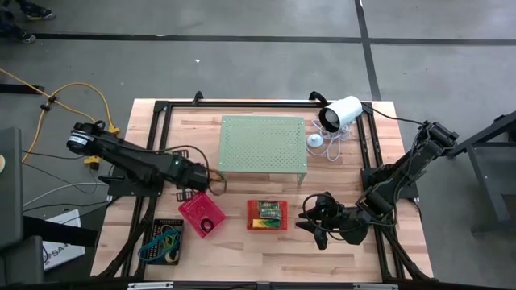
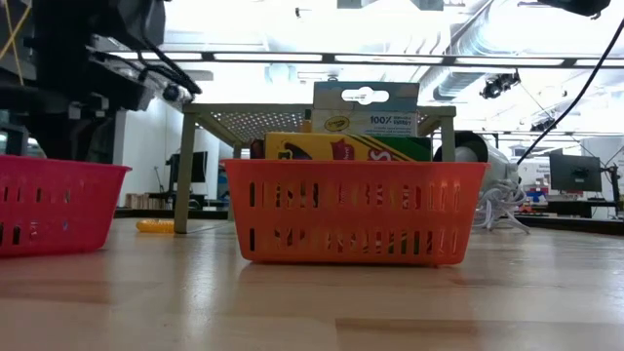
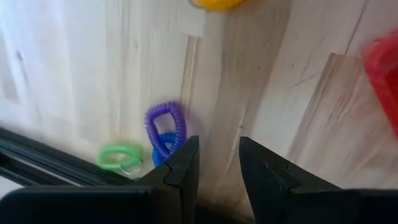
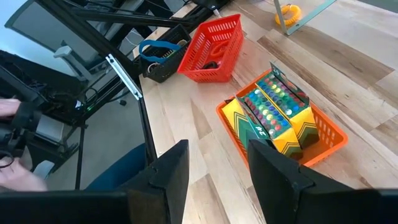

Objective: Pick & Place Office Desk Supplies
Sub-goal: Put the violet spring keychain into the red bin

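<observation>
2 dark arms over a pale wooden table point(image 1: 242, 250). Left gripper point(image 1: 211, 184) sits above the table between the pale green perforated metal stand point(image 1: 263, 143) and the pink square plastic basket point(image 1: 201, 213). Its fingers point(image 3: 180, 171) are parted by a narrow gap, nothing between them; bare wood shows through the gap.

Just beyond those fingers in the left wrist view: a purple coiled plastic loop point(image 3: 165, 122) lying flat, touching a blue coiled loop point(image 3: 163, 148) that is partly hidden by the near finger. A green coiled loop point(image 3: 118, 157) lies apart from both, near the black table-edge rail point(image 3: 50, 163). A yellow rounded item point(image 3: 217, 3) is cut off at the frame edge; cannot tell what it is.

Right gripper point(image 1: 314, 225) is raised at the front right, beside the orange-red square plastic basket point(image 1: 268, 214). Its fingers point(image 4: 168, 171) are moderately apart and hold nothing.

Orange-red basket holds 2 crayon boxes, yellow and green cardboard point(image 4: 273, 115), standing tilted with coloured tips showing. Low view shows a card pack with a hang hole point(image 2: 365, 107) behind them in the same basket.

Black square tray point(image 1: 164, 240) at the front left corner holds blue and green band loops point(image 1: 161, 242). A white cylindrical object sits at the rear right.
</observation>
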Motion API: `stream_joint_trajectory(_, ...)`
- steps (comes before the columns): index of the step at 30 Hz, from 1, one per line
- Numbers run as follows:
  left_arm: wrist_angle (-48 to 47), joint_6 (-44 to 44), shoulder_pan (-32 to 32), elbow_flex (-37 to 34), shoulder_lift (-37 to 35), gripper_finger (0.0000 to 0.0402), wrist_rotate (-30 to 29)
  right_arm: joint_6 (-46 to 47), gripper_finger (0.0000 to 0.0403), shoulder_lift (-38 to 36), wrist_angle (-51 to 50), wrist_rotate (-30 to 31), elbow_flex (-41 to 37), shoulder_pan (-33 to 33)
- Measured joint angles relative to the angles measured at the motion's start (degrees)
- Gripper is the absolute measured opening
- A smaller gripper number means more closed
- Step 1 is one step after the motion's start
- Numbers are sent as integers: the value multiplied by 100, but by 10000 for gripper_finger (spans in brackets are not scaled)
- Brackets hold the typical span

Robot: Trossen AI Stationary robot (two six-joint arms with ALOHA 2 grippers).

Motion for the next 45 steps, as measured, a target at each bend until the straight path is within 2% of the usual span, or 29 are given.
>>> stream_joint_trajectory(6, -59, 679, -101, 0, -172, 106, -469, 1, 150, 0, -2, 0, 0, -2)
stream_joint_trajectory(12, -39, 880, 514, 0, -793, 106, -354, 1, 151, 0, -2, 0, 0, -2)
stream_joint_trajectory(19, -38, 1383, 1969, 0, -1360, 106, 370, 1, 150, 0, 0, 0, 0, -1)
stream_joint_trajectory(25, -39, 2143, 3530, 0, -1386, 106, 1402, 1, 151, 0, 0, 0, -1, 0)
stream_joint_trajectory(31, -65, 2637, 4591, 0, -1375, 106, 1914, 1, 150, 0, -2, 0, 0, -2)
stream_joint_trajectory(45, -79, 3791, 5186, 0, -605, 106, 2168, 0, 150, 0, -2, 0, 0, -2)
